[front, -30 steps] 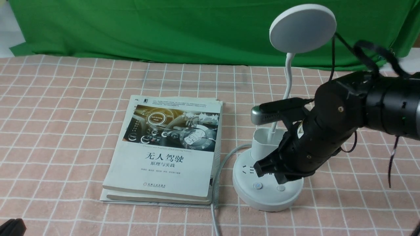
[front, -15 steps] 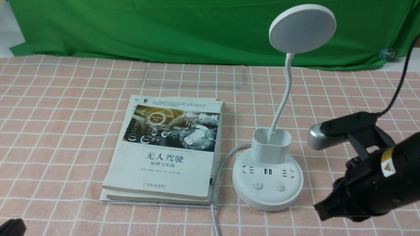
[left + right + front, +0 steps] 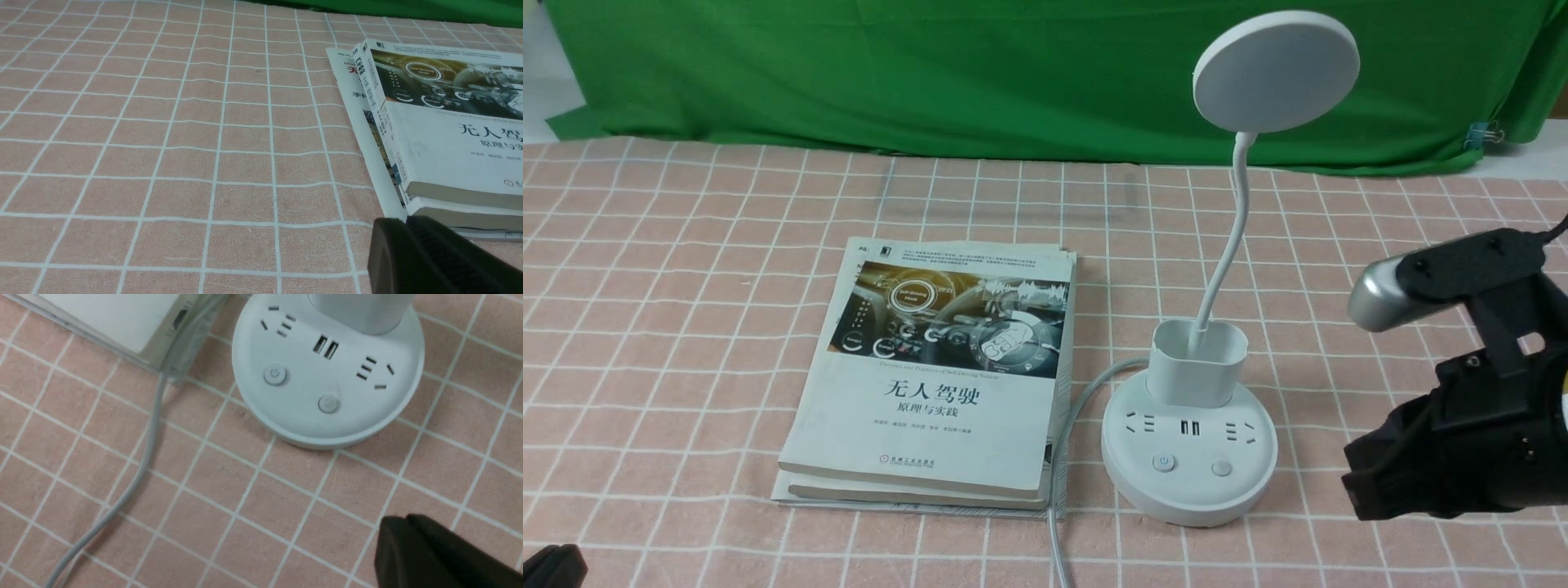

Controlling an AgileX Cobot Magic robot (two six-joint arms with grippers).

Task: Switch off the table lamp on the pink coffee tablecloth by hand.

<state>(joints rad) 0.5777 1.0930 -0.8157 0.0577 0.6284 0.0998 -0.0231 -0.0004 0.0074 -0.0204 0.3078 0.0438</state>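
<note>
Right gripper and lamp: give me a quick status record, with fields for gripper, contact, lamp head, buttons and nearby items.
right gripper: shut, nothing held
contact: none with the lamp; gripper off to its right
lamp head: unlit, raised on the bendy neck
buttons: two on the base, both uncovered
nearby: book stack left of the lamp, grey cord between them
</note>
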